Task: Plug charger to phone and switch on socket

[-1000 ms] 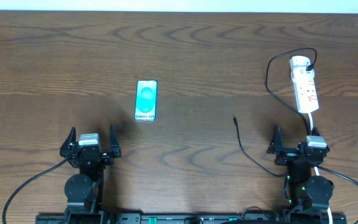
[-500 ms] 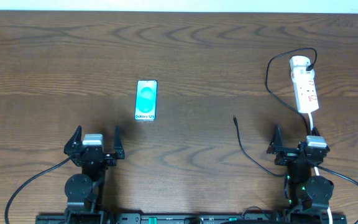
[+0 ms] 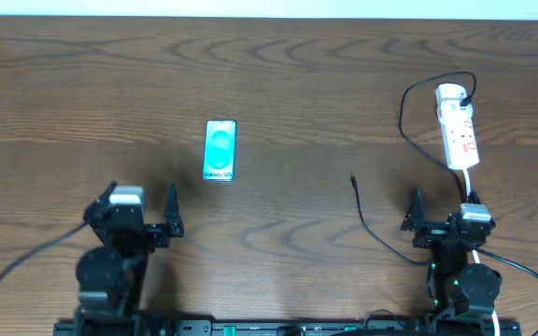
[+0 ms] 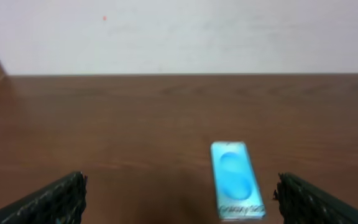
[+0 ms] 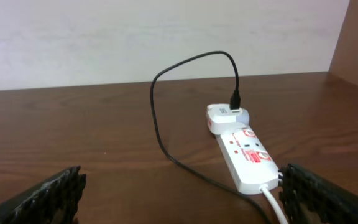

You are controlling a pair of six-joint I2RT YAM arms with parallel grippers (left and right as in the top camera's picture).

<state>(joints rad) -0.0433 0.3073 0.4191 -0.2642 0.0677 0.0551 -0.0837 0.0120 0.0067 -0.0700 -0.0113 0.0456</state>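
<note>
L gripper point(image 3: 139, 200) sits at the near-left edge of the wood table point(image 3: 297, 75), jaws spread wide, holding nothing, well short of the phone point(image 3: 220, 151). Phone lies flat, screen up, left of centre; in the L wrist view it shows ahead and a bit right, between the 2 fingers point(image 4: 55, 199). R gripper point(image 3: 442, 198) is at the near-right edge, jaws also wide, empty. The socket point(image 3: 458, 126) lies at far right, just beyond the R gripper, its white lead point(image 3: 466, 183) running back toward that arm. A white adapter point(image 5: 227, 117) sits at the socket's far end w/ the charger point(image 3: 402, 114) plugged into it; cable loops left, and its connector tip point(image 3: 353, 177) lies loose on the table btwn phone and socket, touching neither.
</note>
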